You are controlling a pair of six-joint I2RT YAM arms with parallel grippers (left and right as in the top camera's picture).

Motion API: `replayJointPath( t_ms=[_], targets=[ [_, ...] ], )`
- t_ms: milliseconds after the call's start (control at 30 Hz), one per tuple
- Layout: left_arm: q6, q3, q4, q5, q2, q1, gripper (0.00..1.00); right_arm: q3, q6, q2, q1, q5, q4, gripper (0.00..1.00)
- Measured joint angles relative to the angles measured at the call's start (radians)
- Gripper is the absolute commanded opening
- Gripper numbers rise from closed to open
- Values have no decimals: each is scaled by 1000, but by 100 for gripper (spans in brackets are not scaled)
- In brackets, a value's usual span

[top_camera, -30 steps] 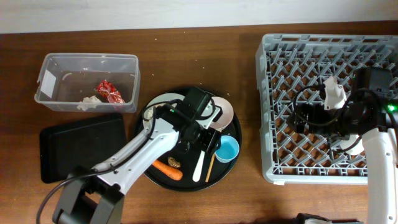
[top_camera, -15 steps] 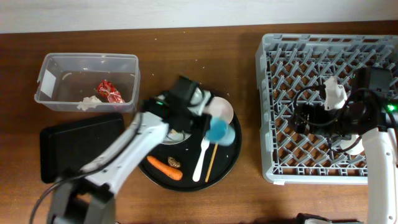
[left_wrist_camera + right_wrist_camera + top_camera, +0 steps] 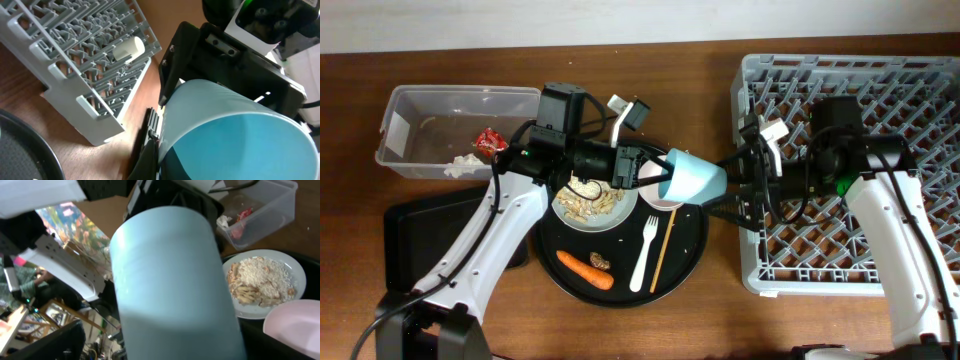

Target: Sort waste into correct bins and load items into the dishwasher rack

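My left gripper (image 3: 660, 172) (image 3: 159, 139) is shut on the rim of the light-blue cup (image 3: 698, 180) (image 3: 225, 130), holding it on its side above the round tray's right edge. My right gripper (image 3: 732, 188) (image 3: 170, 347) stands open at the dishwasher rack's (image 3: 920, 80) left side, its fingers either side of the cup's (image 3: 170, 280) base. The white plate (image 3: 565, 212) carries rice scraps (image 3: 590, 200). The pink bowl (image 3: 658, 197) lies partly under the cup. A carrot (image 3: 585, 270), brown lump (image 3: 601, 262), fork (image 3: 645, 255) and chopstick (image 3: 660, 255) lie on the tray.
The round black tray (image 3: 692, 245) sits mid-table. The clear tub (image 3: 420, 110) at back left holds a red wrapper (image 3: 488, 142) and tissue (image 3: 460, 165). A shallow black tray (image 3: 440, 240) lies below it. A white cup (image 3: 129, 48) lies in the rack (image 3: 85, 60).
My left gripper shut on the blue cup and lifted it off the tray, tipping it sideways. My right arm swung left from over the rack to meet it.
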Motion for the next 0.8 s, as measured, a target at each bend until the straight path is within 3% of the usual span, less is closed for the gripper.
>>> replayJointPath(
  t_ms=[33, 133, 167, 200, 233, 300, 333, 400, 500, 567, 700, 800],
  targets=[
    [0, 0, 0, 13, 0, 0, 0, 0, -2, 0, 0, -2, 6, 70],
    [0, 0, -3, 45, 0, 0, 3, 0, -4, 2, -2, -9, 7, 61],
    [0, 0, -3, 48, 0, 1, 18, 0, -7, 2, -2, -12, 7, 59],
    [2, 0, -3, 50, 0, 1, 52, 0, -7, 2, -2, -14, 5, 56],
    [-5, 0, -2, 42, 0, 1, 75, 0, -6, 2, 0, -21, 4, 53],
    [-7, 0, -9, 18, 0, 0, 87, 0, -1, 2, 0, 7, 9, 52],
    [-9, 0, -37, -18, 0, 0, 87, 0, 10, 2, 0, 33, 16, 50],
    [-9, 7, -173, -227, -1, 0, 92, 2, 75, 2, -19, 125, 26, 50],
    [-7, 4, -374, -691, -3, 0, 94, 132, 353, 6, -172, 525, 35, 50],
    [-6, 4, -423, -824, -3, 0, 94, 205, 526, 7, -246, 801, 44, 50],
    [-6, 4, -431, -931, -3, 0, 94, 226, 721, 14, -378, 1149, 69, 50],
    [-6, 4, -431, -954, -3, 0, 94, 228, 777, 93, -450, 1260, 72, 52]
  ],
)
